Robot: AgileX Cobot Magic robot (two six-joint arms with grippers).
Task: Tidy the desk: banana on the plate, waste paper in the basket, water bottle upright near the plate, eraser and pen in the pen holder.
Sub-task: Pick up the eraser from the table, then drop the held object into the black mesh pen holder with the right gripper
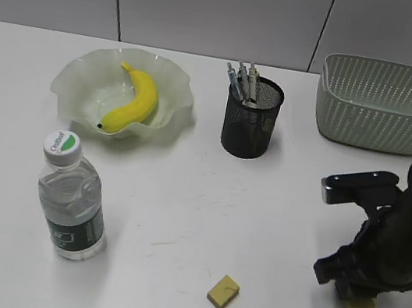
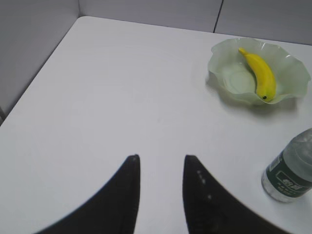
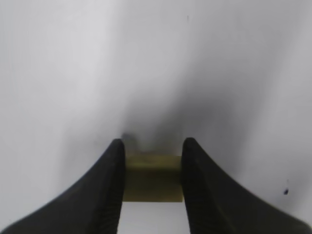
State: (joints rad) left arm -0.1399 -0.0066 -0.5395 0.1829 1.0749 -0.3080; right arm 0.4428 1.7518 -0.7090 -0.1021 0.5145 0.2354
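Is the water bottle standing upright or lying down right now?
Upright. The water bottle stands on its base on the desk, white cap on top, in front of the plate.

Exterior view: my right arm (image 1: pixel 398 234) is cut by the right edge; my right gripper (image 1: pixel 359 303) is visible, with a yellowish block between its fingers at the bottom.

Basket (image 1: pixel 380 104): interior hidden behind its front wall, so contents cannot be told.

Pen holder (image 1: pixel 251 118): lower parts of the pens (image 1: pixel 242 81) masked by mesh; their count is uncertain.

Left wrist view: water bottle (image 2: pixel 290 168) cut by the right edge, cap out of frame. My left gripper (image 2: pixel 161 195) runs off the bottom edge.

Right wrist view: background blurred. The olive-yellow block (image 3: pixel 152 178) between my fingers (image 3: pixel 109 190) is soft-focused; identity unclear.
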